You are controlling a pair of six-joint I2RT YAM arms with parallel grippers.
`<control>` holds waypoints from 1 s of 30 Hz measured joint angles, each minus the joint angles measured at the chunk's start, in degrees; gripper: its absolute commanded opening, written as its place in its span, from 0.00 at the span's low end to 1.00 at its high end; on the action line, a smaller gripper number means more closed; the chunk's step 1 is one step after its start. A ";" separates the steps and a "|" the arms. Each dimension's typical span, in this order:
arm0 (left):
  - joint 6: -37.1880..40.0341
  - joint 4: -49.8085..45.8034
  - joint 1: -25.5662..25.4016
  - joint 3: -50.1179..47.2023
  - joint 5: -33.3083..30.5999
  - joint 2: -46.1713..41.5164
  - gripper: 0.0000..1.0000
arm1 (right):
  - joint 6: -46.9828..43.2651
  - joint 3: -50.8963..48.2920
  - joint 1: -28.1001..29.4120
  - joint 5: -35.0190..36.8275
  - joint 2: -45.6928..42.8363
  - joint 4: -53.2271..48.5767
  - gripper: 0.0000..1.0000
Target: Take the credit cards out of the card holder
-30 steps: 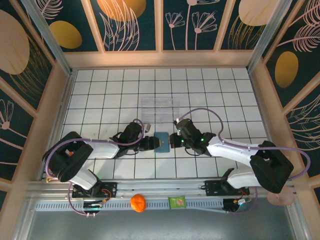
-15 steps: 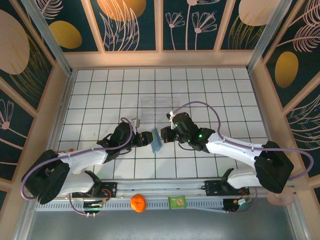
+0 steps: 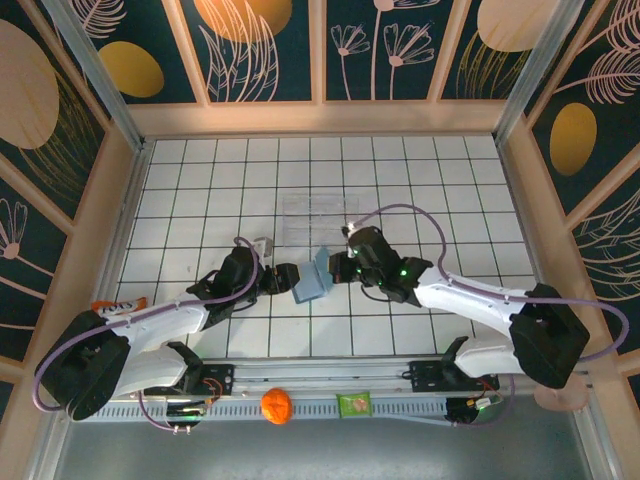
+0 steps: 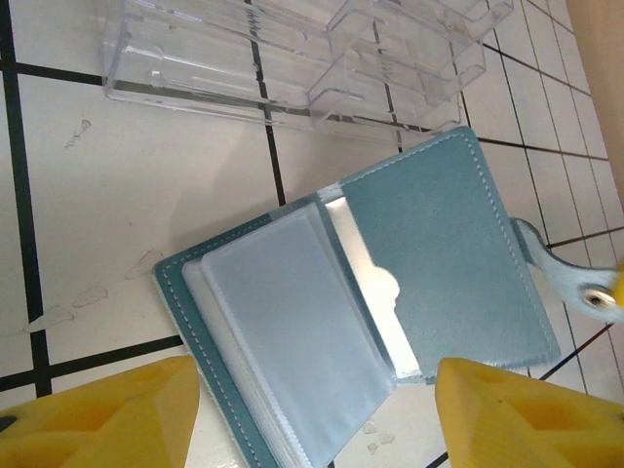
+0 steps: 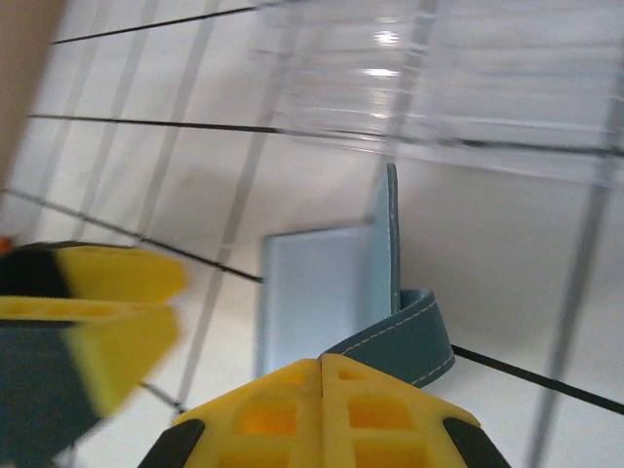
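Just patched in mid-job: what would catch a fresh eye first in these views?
The teal card holder is spread open at mid-table, its clear sleeves showing, just in front of the clear tray. The right tool is shut on its strap, while the left tool stands open, its yellow fingers flanking the card holder's near end.
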 measured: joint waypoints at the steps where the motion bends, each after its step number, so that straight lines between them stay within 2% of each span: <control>1: 0.28 0.00 0.00 0.11 0.11 0.33 0.62 | 0.35 -1.55 -0.92 0.72 -0.50 -0.44 0.00; 6: 1.57 0.11 0.00 0.98 1.55 3.93 0.56 | 1.25 -7.32 -4.61 4.04 -0.70 -2.19 0.00; 16: 2.23 0.46 0.00 1.25 2.89 9.03 0.50 | 1.44 -7.89 -4.87 7.13 5.49 -0.59 0.01; 20: 2.45 0.50 0.00 1.40 2.86 9.57 0.52 | 1.42 -7.89 -4.83 7.52 5.46 -0.37 0.11; 25: 2.62 0.72 0.00 1.40 2.89 9.31 0.54 | -0.20 -7.13 -4.20 8.61 1.79 -2.36 0.31; 30: 2.67 1.64 0.00 1.40 3.06 9.11 0.56 | -2.47 -2.34 -2.27 8.94 -3.30 -4.22 0.40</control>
